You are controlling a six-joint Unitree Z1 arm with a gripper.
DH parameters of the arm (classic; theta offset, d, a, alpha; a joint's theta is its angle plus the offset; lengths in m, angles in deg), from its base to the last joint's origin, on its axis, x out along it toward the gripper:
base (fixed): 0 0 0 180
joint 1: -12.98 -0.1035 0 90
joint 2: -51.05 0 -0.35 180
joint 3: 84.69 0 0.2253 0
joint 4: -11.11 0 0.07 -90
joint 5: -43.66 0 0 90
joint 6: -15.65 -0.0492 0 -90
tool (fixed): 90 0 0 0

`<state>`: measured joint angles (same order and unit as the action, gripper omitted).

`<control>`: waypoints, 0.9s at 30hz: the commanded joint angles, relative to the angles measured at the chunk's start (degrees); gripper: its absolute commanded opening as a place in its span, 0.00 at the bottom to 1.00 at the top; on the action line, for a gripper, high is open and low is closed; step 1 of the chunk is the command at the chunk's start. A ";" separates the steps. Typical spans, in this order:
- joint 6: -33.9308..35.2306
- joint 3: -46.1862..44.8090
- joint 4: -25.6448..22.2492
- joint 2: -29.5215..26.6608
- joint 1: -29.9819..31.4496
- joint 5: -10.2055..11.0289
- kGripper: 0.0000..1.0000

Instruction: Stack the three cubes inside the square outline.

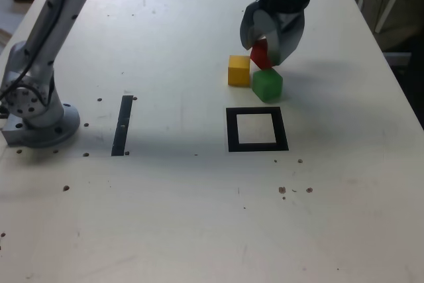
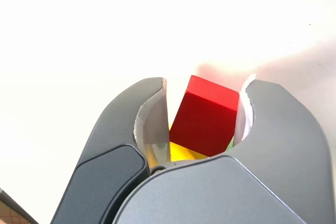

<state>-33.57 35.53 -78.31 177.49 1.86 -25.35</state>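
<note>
The tool (image 1: 270, 48) is clamped on the tilted red cube (image 1: 260, 54), just above the yellow cube (image 1: 239, 71) and green cube (image 1: 267, 85), which sit side by side on the desk (image 1: 199, 197) behind the empty square outline (image 1: 257, 129).

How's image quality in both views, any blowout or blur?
Wrist view: table blown out to near white, only the gripper and red cube keep detail, pink glow above the cube. Exterior view: even light, soft shadow beside the green cube, slight blur, square outline crisp enough.
</note>
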 commanded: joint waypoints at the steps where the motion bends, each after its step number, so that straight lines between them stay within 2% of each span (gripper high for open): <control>1: 0.58 -0.09 -0.50 -1.47 0.49 0.10 0.38; 12: 5.04 -3.06 -2.31 -7.09 4.00 0.10 0.38; 19: 13.43 -6.51 -4.74 -12.65 9.41 -0.22 0.38; 23: 20.08 -7.30 -6.75 -14.72 13.34 -1.64 0.38; 27: 28.25 -7.67 -7.85 -15.49 16.80 -4.59 0.38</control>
<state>-8.33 28.17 -85.82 162.40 17.91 -28.87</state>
